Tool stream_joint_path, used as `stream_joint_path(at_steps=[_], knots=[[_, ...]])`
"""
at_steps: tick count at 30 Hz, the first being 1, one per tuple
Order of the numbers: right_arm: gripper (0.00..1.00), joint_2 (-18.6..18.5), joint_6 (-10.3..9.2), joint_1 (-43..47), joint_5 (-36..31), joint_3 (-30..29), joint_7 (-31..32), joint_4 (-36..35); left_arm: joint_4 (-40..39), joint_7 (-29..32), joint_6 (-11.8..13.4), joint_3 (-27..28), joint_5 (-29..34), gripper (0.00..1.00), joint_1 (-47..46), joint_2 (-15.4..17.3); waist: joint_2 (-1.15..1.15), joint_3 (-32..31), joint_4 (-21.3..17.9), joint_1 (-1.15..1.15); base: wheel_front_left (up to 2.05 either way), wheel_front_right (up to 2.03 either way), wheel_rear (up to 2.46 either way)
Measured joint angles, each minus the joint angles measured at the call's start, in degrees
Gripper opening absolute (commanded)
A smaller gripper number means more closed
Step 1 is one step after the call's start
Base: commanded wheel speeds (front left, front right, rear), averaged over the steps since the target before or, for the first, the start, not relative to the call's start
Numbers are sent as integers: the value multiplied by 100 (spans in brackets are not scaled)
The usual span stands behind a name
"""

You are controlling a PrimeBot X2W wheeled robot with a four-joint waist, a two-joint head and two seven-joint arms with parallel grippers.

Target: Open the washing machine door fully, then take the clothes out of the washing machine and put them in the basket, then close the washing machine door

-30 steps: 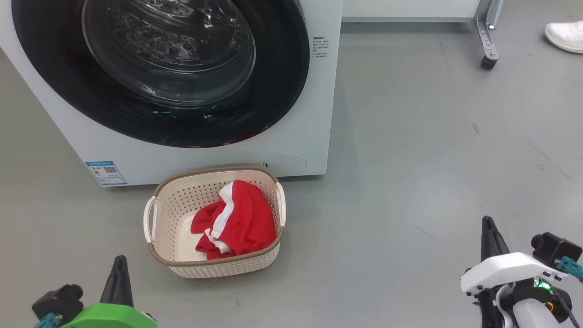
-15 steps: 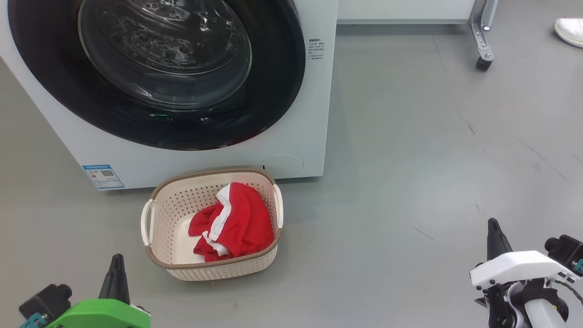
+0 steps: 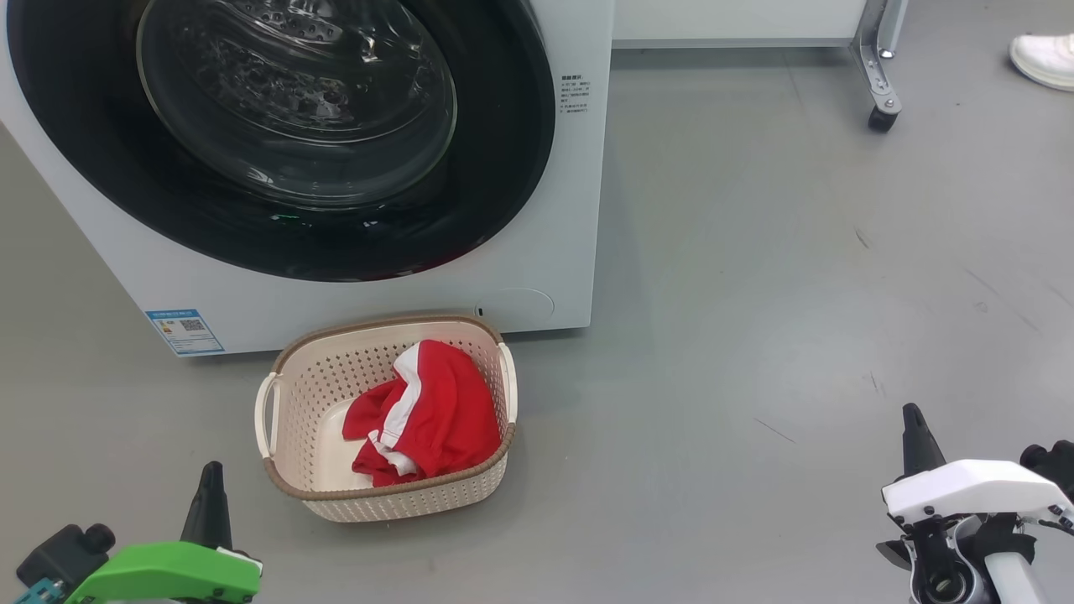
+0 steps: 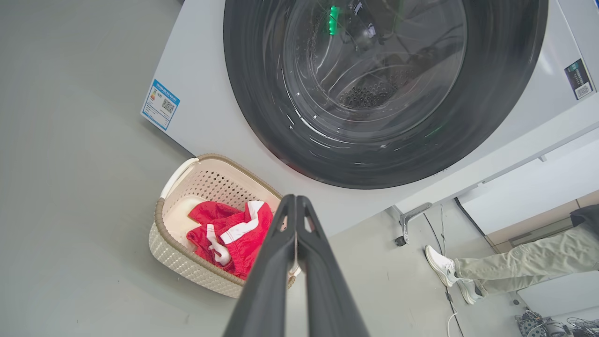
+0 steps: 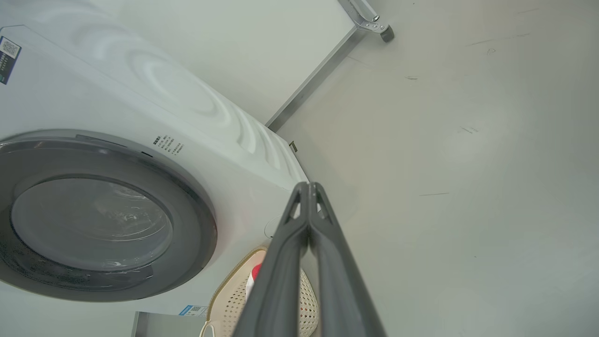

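Washing machine door [image 3: 285,143] sits shut, flat against the front of the washing machine [image 3: 579,210]. The glass is dark and I can make out the steel drum behind it. The basket [image 3: 403,506] stands on the grey floor [image 3: 755,294] just in front of the machine, under the door's lower edge, with the blue label sticker [image 3: 185,331] up to its left. The clothes [image 3: 436,415] are inside the basket, red with white trim, bunched toward its right wall, and bare basket bottom shows on the left.

My left gripper [image 3: 210,471] is low at lower left in the head view, near the basket's front left corner but not touching it. Its fingers are pressed together with nothing between them. My right gripper [image 3: 912,415] is at lower right over bare floor, well apart from the basket, fingers also pinched together and empty. Both wrist views show each pair meeting at the tip.

At top right there is a person's white shoe [image 3: 1040,59] beside a metal leg on a caster [image 3: 881,117].
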Motion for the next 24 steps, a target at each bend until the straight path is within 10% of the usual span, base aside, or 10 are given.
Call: stream_joint_path(at_steps=[24], knots=[[0, 93, 171, -18, 1659, -386, 442, -124, -69, 437, -33, 90, -1796, 0, -129, 20, 0, -57, -102, 0, 0, 0, 0]])
